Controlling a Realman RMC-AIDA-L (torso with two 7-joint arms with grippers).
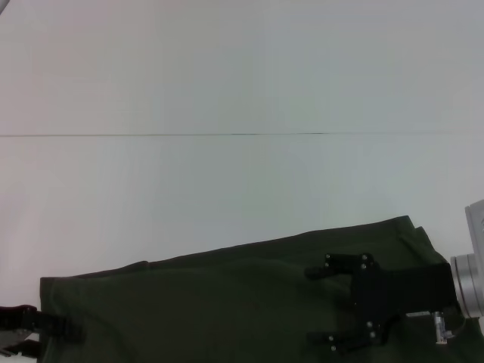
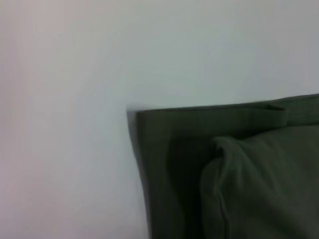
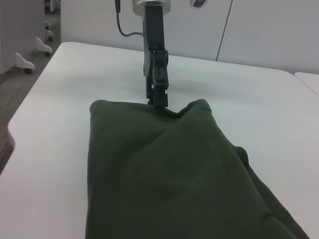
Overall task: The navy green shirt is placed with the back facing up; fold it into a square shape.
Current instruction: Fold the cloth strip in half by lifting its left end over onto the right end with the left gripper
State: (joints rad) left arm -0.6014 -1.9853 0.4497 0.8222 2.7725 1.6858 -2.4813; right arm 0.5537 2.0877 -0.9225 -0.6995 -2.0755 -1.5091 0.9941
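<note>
The navy green shirt (image 1: pixel 227 302) lies along the near edge of the white table (image 1: pixel 242 76) as a long dark olive band, plain side up. My right gripper (image 1: pixel 310 305) is open, with its jaws spread wide just above the shirt's right part. My left gripper (image 1: pixel 53 327) is at the shirt's left end. In the right wrist view the left gripper (image 3: pixel 157 102) stands upright with its tips closed on the puckered far edge of the shirt (image 3: pixel 164 174). The left wrist view shows a folded corner of the shirt (image 2: pixel 239 179) on the table.
A thin seam (image 1: pixel 227 134) crosses the table. The table's rounded edge (image 3: pixel 12 134) drops to the floor, where chair feet (image 3: pixel 25 60) stand. White wall panels (image 3: pixel 259 30) rise behind the table.
</note>
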